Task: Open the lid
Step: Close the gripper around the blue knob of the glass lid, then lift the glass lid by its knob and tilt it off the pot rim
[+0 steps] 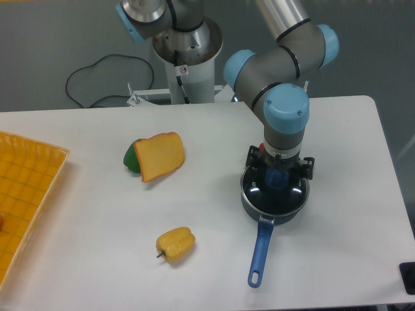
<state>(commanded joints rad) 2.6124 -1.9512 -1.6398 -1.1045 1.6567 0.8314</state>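
While the hand (277,173) hangs over the blue knob (277,179), the fingers are open. Lid (275,189) sits on the pot (259,210), right side of worktop (97,227). Glass: rigid, slippery, breakable; grip the knob.

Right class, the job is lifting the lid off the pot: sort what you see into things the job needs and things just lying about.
Needed for the job:
- lid, sitting on the pot
- pot with its blue handle
- gripper, low over the lid's blue knob

Just lying about:
- yellow pepper
- cheese wedge
- green item behind it
- yellow basket
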